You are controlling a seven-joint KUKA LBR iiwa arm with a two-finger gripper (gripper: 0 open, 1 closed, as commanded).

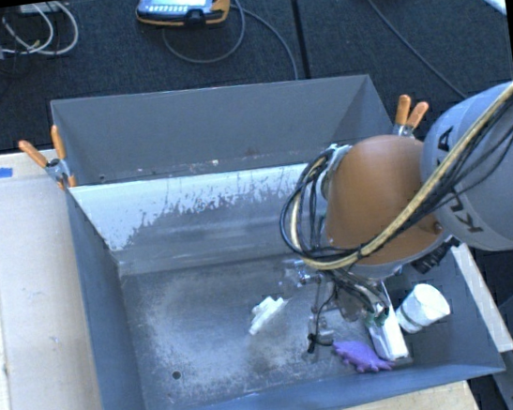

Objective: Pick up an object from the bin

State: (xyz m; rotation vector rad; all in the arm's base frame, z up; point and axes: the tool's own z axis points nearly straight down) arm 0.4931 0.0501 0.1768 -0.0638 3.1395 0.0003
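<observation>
My gripper (315,338) hangs low over the bin floor at the front right, under the arm's orange cover. A small purple thing (361,355) lies just to its right, near the front wall. A small white crumpled piece (265,314) lies to its left on the floor. I see nothing held in the gripper.
A white round-capped bottle (422,307) rests against the bin's right wall, with a white and green flat thing (387,336) beside it. The arm and its cables cover the right rear of the bin. Bare floor spreads to the left.
</observation>
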